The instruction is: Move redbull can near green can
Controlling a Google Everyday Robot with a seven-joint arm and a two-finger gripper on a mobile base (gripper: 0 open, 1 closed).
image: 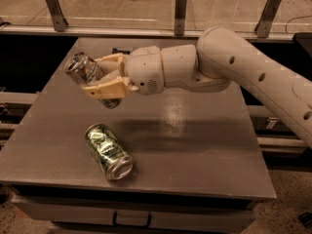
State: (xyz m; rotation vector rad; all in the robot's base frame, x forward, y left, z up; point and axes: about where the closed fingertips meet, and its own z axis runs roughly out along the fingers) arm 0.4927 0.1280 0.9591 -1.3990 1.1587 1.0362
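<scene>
The green can (108,150) lies on its side on the grey table (195,150), near the front left, its silver end toward the front. My gripper (100,74) is above the table's left part, a short way behind and above the green can. It is shut on the redbull can (85,72), a slim silver-grey can held tilted in the air, its round end pointing up and left. The cream fingers (105,88) clamp the can's middle, and the can's lower part is partly hidden behind them.
A small dark object (121,50) lies at the table's back, mostly hidden behind the gripper. The white arm (234,77) reaches in from the right over the table. A metal railing (180,9) runs behind the table. A drawer handle (130,221) sits below the front edge.
</scene>
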